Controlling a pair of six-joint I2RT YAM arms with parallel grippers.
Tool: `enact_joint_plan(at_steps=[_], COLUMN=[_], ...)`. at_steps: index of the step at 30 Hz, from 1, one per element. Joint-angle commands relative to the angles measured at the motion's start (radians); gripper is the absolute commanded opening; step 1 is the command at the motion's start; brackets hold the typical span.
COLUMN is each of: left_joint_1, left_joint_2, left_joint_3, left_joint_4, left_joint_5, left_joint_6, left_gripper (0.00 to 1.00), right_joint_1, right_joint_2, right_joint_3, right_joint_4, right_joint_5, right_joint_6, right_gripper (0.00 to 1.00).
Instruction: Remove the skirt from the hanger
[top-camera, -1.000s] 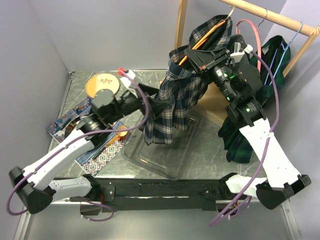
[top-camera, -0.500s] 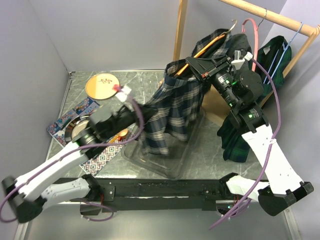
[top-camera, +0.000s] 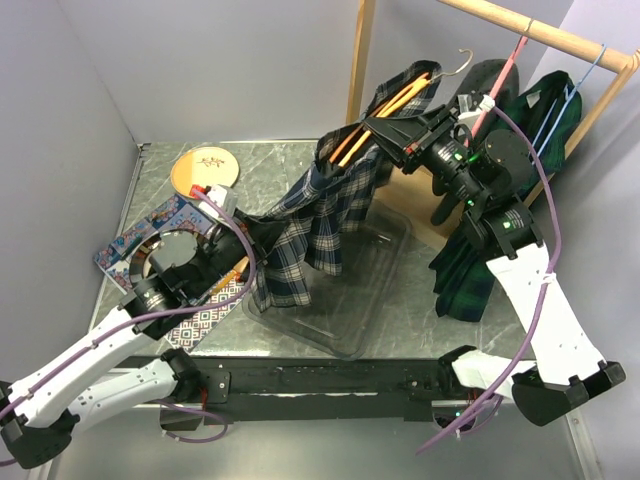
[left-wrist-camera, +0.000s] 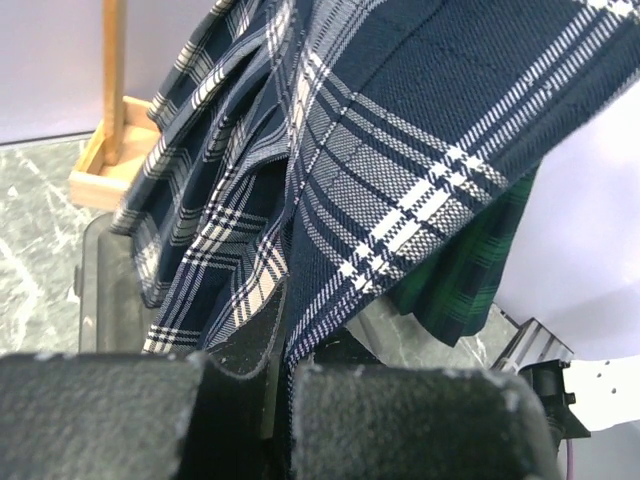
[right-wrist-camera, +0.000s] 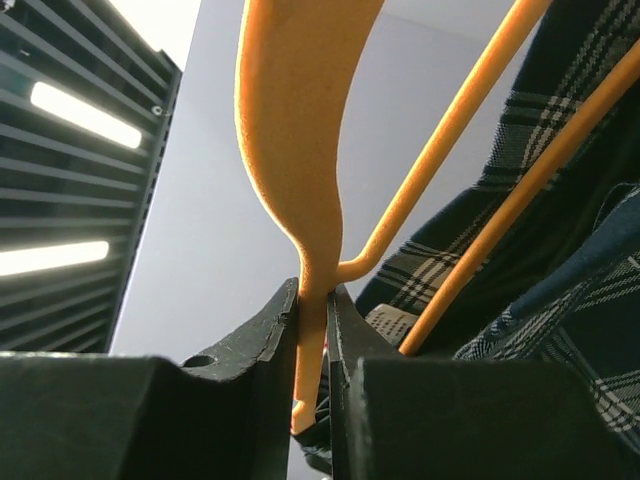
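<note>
Above one tray (top-camera: 378, 300), one skirt (top-camera: 318, 222) pinched by left end effector (left-wrist-camera: 280, 368), one hanger (right-wrist-camera: 300, 150) by right end effector (right-wrist-camera: 313, 330).

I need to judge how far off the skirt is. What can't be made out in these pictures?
Top view: where the skirt attaches to the orange hanger, hidden by folds and the right gripper.
Left wrist view: the left gripper pinches cloth; the hanger lies outside the frame.
Right wrist view: the hanger's hook, cut off by the top edge.
Top view: the green garment, partly behind the right arm.
</note>
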Motion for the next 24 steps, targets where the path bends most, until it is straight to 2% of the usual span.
enact_joint_plan(at_steps=[1,4,9,15,21,22,24], left_joint_1=[0.007,0.007,0.007,0.007,0.007,0.007,0.007], left_joint_2=[-0.047,-0.066,-0.147,-0.133,-0.032,-0.018,-0.014], left_joint_3=[0.022,0.039,0.006,0.114,0.331,0.374,0.404], left_joint_4=[-0.168,-0.208,-0.174,-0.197,-0.226,-0.225,-0.214], left_joint_5=[-0.123,-0.194,-0.197,-0.087,0.104,0.114,0.130], left_joint_6=[-0.023,-0.026,-0.037,-0.020,-0.002,-0.003,-0.006], left_gripper=[0.01,0.01,0.01,0.01,0.01,0.01,0.01], right_joint_1=[-0.071,-0.100,-0.135,-0.144,-0.147,-0.147,-0.149], right_joint_2=[-0.076,-0.087,-0.098,-0.111,-0.115,-0.133,-0.180], right_joint_3=[0.121,0.129,0.125,0.125,0.139,0.121,-0.015], right_joint_4=[0.310,0.299,0.339,0.342,0.289,0.284,0.310], right_joint_5=[0.037,-0.032,-0.136,-0.162,-0.214,-0.239,-0.263], right_joint_6=[0.049,0.083,0.143,0.146,0.101,0.111,0.187], right_gripper=[0.00,0.00,0.00,0.00,0.00,0.00,0.00])
